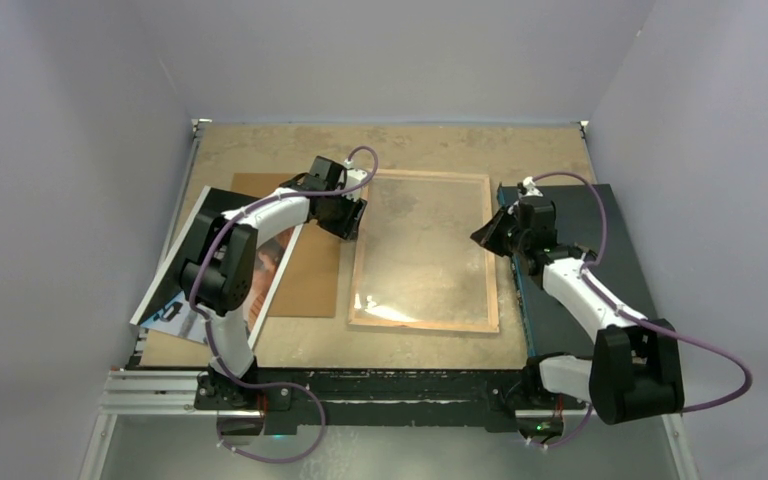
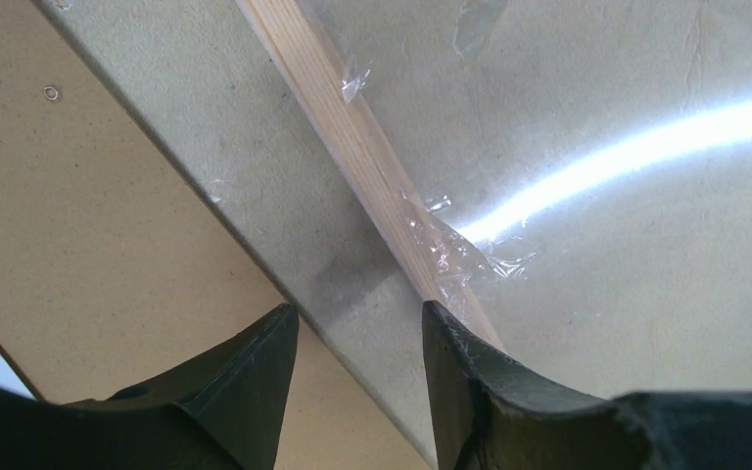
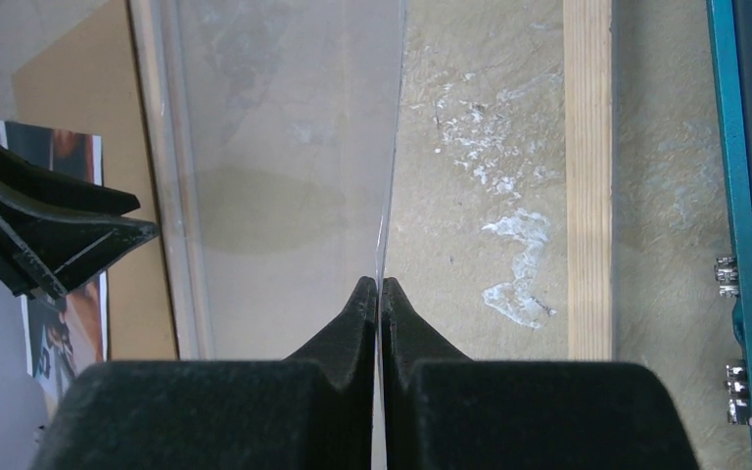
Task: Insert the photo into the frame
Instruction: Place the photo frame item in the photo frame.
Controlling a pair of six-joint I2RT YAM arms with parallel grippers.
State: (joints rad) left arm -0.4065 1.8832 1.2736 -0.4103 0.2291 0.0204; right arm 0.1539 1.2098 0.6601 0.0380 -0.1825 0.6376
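The frame [image 1: 430, 323] lies in the middle of the table with its light-wood back up. A clear sheet [image 1: 420, 240] lies tilted over it. My right gripper [image 1: 488, 235] is shut on the sheet's right edge [image 3: 388, 196], just inside the frame's right rail [image 3: 587, 176]. By the frame's left rail [image 2: 352, 147], my left gripper [image 2: 360, 318] is open and holds nothing. The photo [image 1: 270, 265] lies picture up at the far left, partly under my left arm, and shows in the right wrist view too [image 3: 59, 323].
A brown backing board [image 1: 310, 270] lies between the photo and the frame, partly under the photo. A dark mat [image 1: 620, 230] with a teal edge covers the right side under my right arm. Grey walls close in the table on three sides.
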